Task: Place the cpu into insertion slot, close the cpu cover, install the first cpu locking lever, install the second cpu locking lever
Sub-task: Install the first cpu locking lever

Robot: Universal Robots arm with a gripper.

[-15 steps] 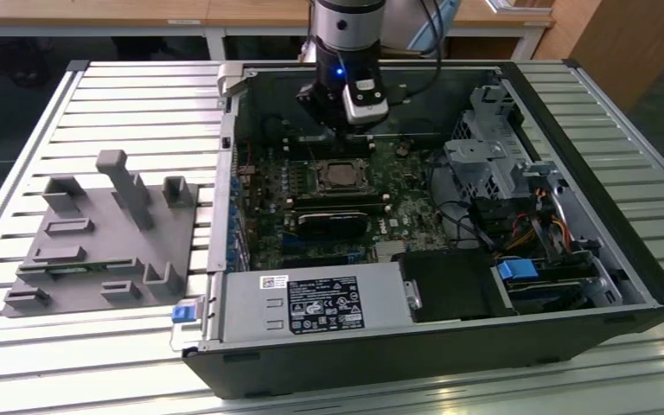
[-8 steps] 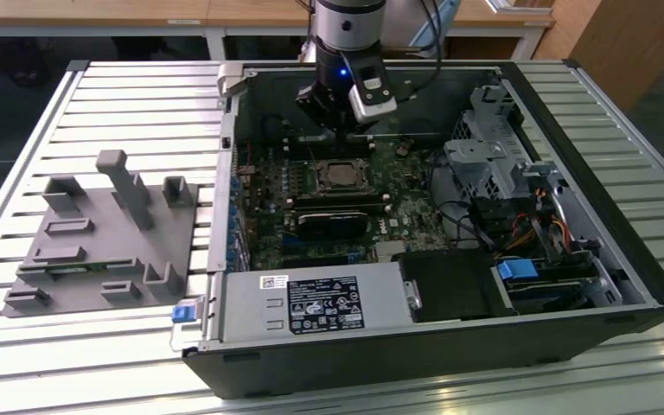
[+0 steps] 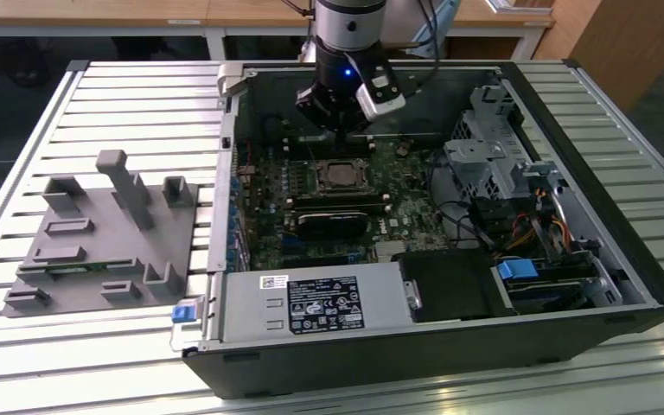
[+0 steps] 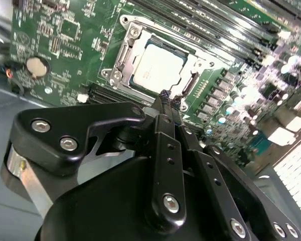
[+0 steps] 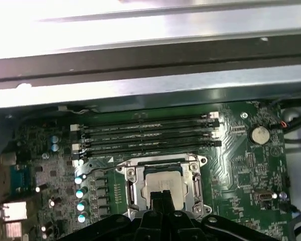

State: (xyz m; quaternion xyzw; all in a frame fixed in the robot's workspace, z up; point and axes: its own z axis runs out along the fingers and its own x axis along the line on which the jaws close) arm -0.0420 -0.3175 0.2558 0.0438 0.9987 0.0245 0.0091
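The cpu (image 4: 155,68) is a small flat square with a pale silvery face. It lies flat in the insertion slot (image 5: 155,163), on the green circuit board (image 4: 55,40). The cpu cover (image 5: 195,186), a thin silver frame, is folded down around it, so the chip's face shows through the cut-out.

The board sits on the floor of an open black computer case (image 3: 424,359), which lies on a slatted table (image 3: 136,95). Also in the case are long black memory slots (image 5: 145,135) just beside the socket and a black heatsink (image 3: 332,223) on its other side.

The gripper (image 4: 170,99) hangs over the socket's edge. Its two black fingers are drawn together at the tips, with nothing visible between them. I cannot tell whether they touch the cover.
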